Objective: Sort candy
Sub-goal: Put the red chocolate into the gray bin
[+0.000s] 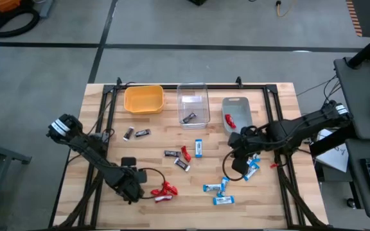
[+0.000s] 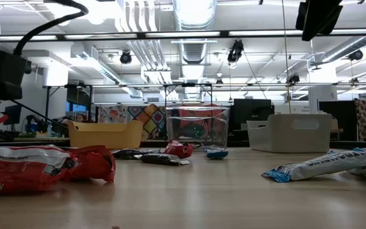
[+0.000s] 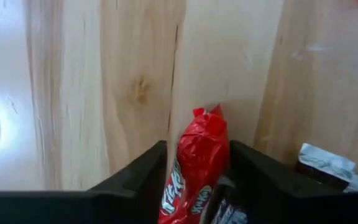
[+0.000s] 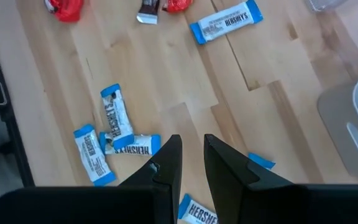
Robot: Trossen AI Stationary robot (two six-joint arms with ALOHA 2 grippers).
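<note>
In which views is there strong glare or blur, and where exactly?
Left wrist view: white glare washes out the table at one edge, and the red candy between the left gripper fingers is soft. Low view: ceiling lights blow out; the nearest red candies are blurred.

Three bins stand along the worktop's upper edge: one yellow bin (image 1: 144, 99), one clear bin (image 1: 193, 102), one grey bin (image 1: 236, 112). There are six blue-and-white sweets (image 1: 198, 148), mostly at lower right. There are six red sweets (image 1: 162, 190), one of them in the grey bin. There are about seven dark brown sweets (image 1: 170, 153), one of them in the clear bin.
</note>
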